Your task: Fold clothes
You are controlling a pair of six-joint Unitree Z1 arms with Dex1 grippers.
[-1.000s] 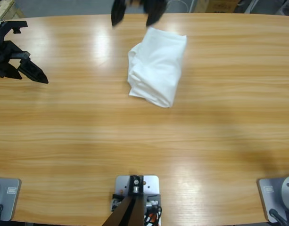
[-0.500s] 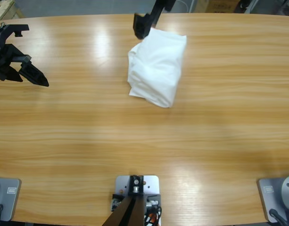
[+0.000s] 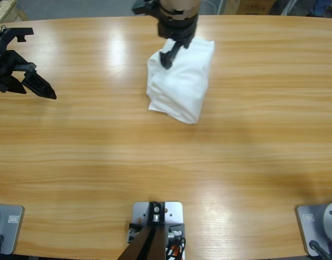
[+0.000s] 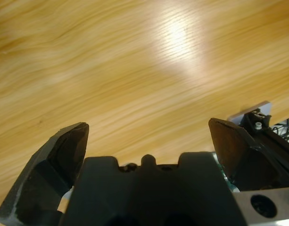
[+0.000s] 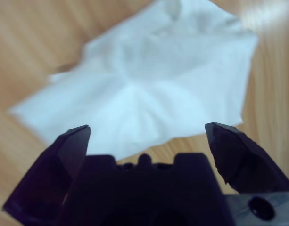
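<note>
A: How many pieces of clothing are on the table?
B: One. A single white T-shirt point(image 3: 179, 81), folded into a bundle, lies on the far half of the wooden table point(image 3: 166, 162), near the middle.

A: How many tables?
B: One long table.

A: And how many grippers?
B: Two. The left gripper point(image 3: 30, 81) is at the far left edge. The right gripper point(image 3: 171, 51) comes in from the far edge, above the shirt.

A: How many jaws does each have?
B: Two black jaws each, four in all. Both pairs stand spread apart in the wrist views.

A: Anything else to count?
B: Nothing more on the tabletop.
</note>
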